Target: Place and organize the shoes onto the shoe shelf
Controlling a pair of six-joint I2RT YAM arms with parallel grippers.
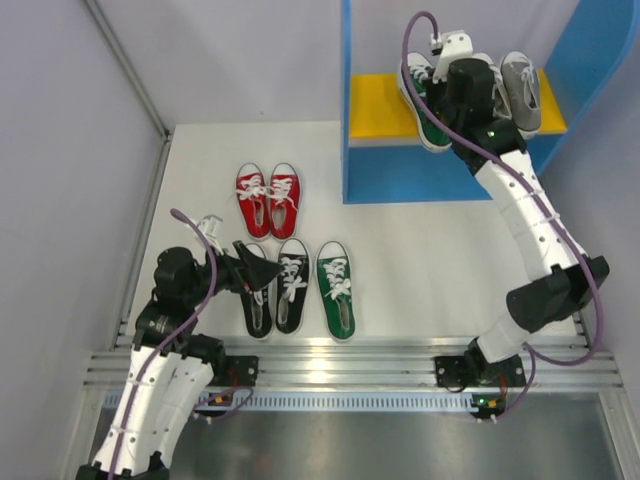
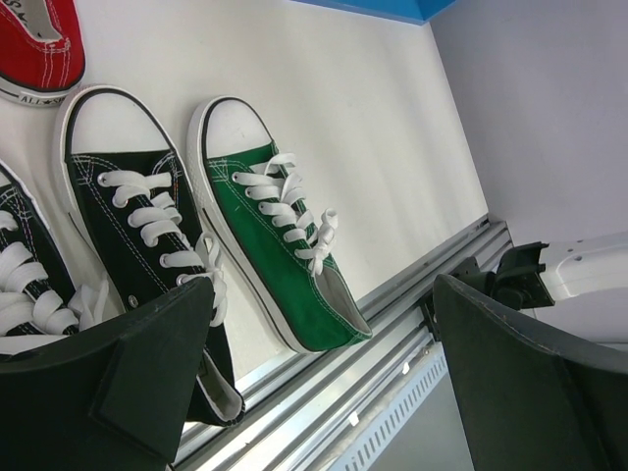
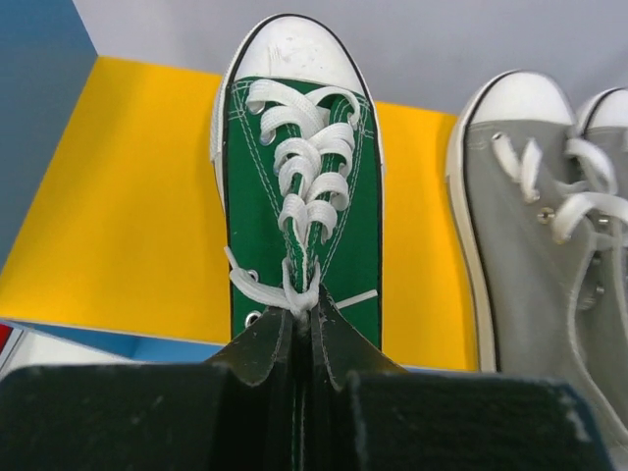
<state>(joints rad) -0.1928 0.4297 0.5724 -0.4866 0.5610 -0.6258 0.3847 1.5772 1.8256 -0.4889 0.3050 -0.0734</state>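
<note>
The shoe shelf (image 1: pixel 346 100) stands at the back with blue walls and a yellow board (image 1: pixel 380 105). On that board a green shoe (image 1: pixel 425 110) lies toe toward the back, beside a grey pair (image 1: pixel 520 90). My right gripper (image 3: pixel 312 319) is shut on the green shoe (image 3: pixel 253 196) at its tongue, just behind the lace knot. On the table lie a red pair (image 1: pixel 268 200), a black pair (image 1: pixel 291 285) and the other green shoe (image 1: pixel 336 290). My left gripper (image 1: pixel 262 272) hangs open over the black pair's toe ends, holding nothing.
An aluminium rail (image 1: pixel 330 360) runs along the near edge, just behind the shoes' heels. Grey walls close in the left side (image 1: pixel 80 200). The grey shoe (image 3: pixel 520 255) sits a narrow gap to the right of the held green one.
</note>
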